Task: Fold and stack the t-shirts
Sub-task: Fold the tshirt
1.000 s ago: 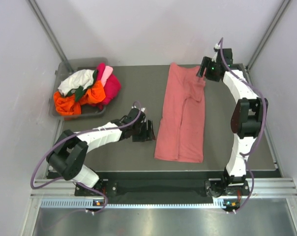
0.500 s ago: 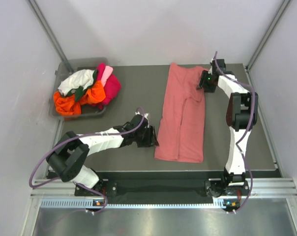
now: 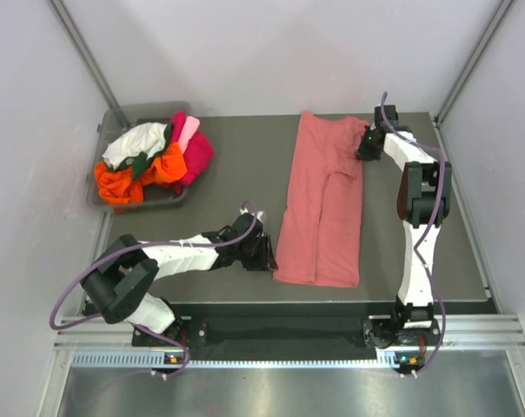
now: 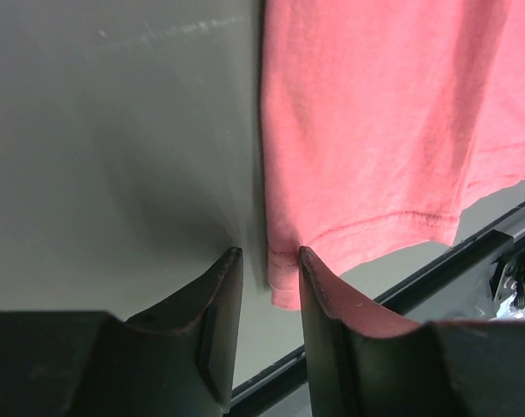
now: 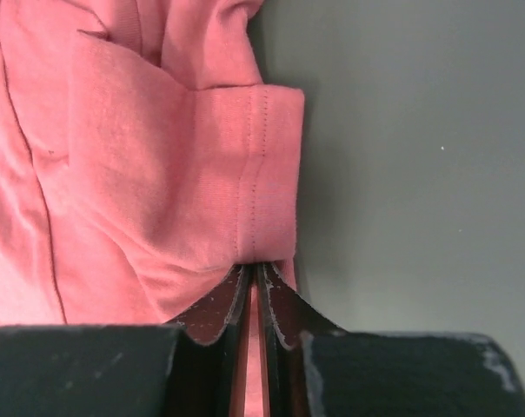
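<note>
The dusty salmon-pink t-shirt (image 3: 319, 208) lies as a long strip, folded lengthwise, on the dark table (image 3: 236, 165). My left gripper (image 3: 267, 252) sits low at the shirt's near left corner. In the left wrist view its jaws (image 4: 269, 261) stand apart, with the hem corner (image 4: 284, 278) between them and not pinched. My right gripper (image 3: 364, 143) is at the far right, shut on the folded sleeve edge (image 5: 267, 174); its pads (image 5: 255, 268) are pressed together on the cloth. Other t-shirts (image 3: 154, 156) in orange, magenta, white and dark green are heaped at the far left.
A grey bin (image 3: 115, 117) at the table's far left corner holds the heap of shirts. The table's near edge and a black rail (image 4: 471, 256) run just beyond the shirt's hem. White walls close in on both sides.
The right gripper came down onto the sleeve at the far right and shut on it. The left gripper slid right and nearer to the shirt's near corner, its jaws narrowing around the hem.
</note>
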